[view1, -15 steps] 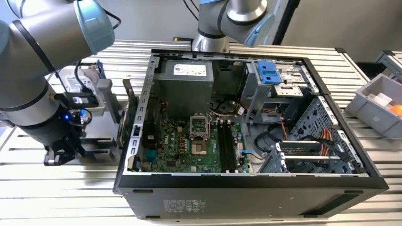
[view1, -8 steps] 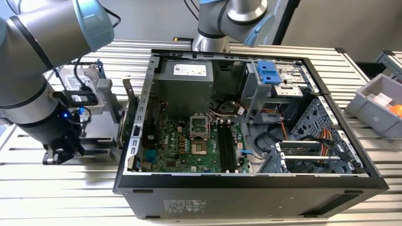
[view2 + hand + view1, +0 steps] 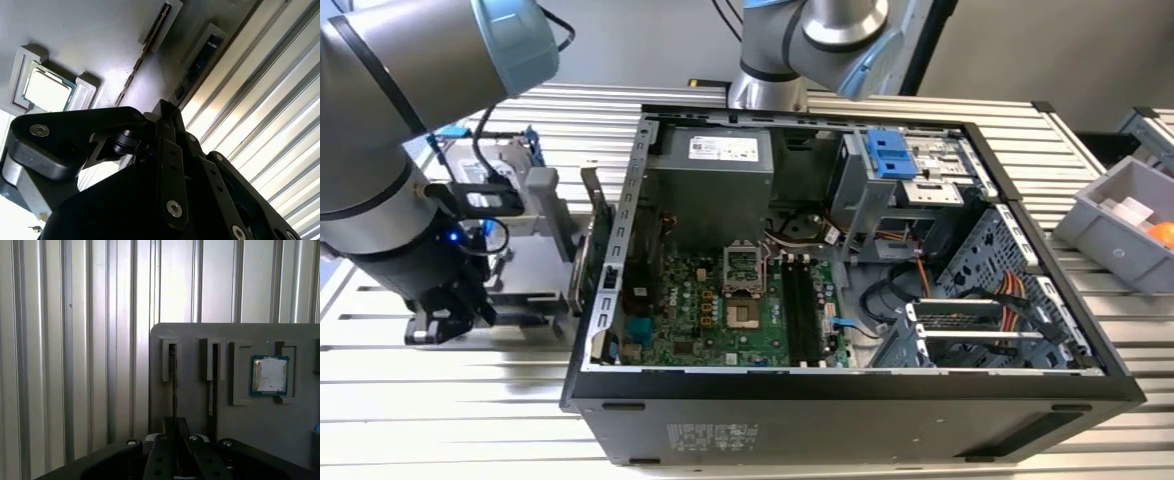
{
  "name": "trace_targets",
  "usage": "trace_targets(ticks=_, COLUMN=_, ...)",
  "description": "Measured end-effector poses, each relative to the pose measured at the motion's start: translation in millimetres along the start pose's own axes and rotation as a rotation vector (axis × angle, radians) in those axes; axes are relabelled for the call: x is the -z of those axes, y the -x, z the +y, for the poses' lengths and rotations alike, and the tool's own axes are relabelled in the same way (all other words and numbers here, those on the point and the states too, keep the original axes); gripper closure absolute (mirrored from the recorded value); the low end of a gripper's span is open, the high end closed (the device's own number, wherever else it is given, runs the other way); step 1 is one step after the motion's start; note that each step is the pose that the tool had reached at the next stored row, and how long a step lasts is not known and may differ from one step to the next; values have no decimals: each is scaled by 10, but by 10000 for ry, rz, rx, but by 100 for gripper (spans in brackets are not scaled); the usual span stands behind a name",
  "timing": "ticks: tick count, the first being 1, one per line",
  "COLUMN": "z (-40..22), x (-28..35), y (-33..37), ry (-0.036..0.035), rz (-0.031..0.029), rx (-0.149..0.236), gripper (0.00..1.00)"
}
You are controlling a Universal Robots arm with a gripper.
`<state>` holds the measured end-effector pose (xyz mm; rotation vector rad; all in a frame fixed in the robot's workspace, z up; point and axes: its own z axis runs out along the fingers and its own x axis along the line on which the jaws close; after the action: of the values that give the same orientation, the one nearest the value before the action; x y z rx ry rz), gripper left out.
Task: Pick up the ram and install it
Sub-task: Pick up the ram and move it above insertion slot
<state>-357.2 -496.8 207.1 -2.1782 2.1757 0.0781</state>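
The ram (image 3: 173, 385) is a thin stick standing on edge in a slot of a grey holder plate (image 3: 260, 430). In the second wrist view the ram (image 3: 145, 55) shows its notched edge. My gripper (image 3: 175, 432) hangs directly over that slot, and its fingers (image 3: 165, 440) are drawn together on the stick's edge. The second wrist view shows the gripper (image 3: 165, 112) with its linkages folded in. In the exterior view the gripper (image 3: 447, 325) sits low over the holder, to the left of the open computer case (image 3: 854, 385). The motherboard's black slots (image 3: 801, 310) lie inside the case.
A processor chip (image 3: 270, 375) rests in a recess of the same plate, and a second narrow slot (image 3: 214, 370) runs beside the ram's. A green card with a metal bracket (image 3: 594, 240) stands between holder and case. A grey bin (image 3: 1127, 215) sits at the exterior view's right on the ribbed table.
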Motion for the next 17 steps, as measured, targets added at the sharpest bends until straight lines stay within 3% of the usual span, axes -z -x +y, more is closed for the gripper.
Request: trace_targets(ticks=17, z=-2, x=255, y=21, ry=2, rz=1, rx=-1, gripper=100)
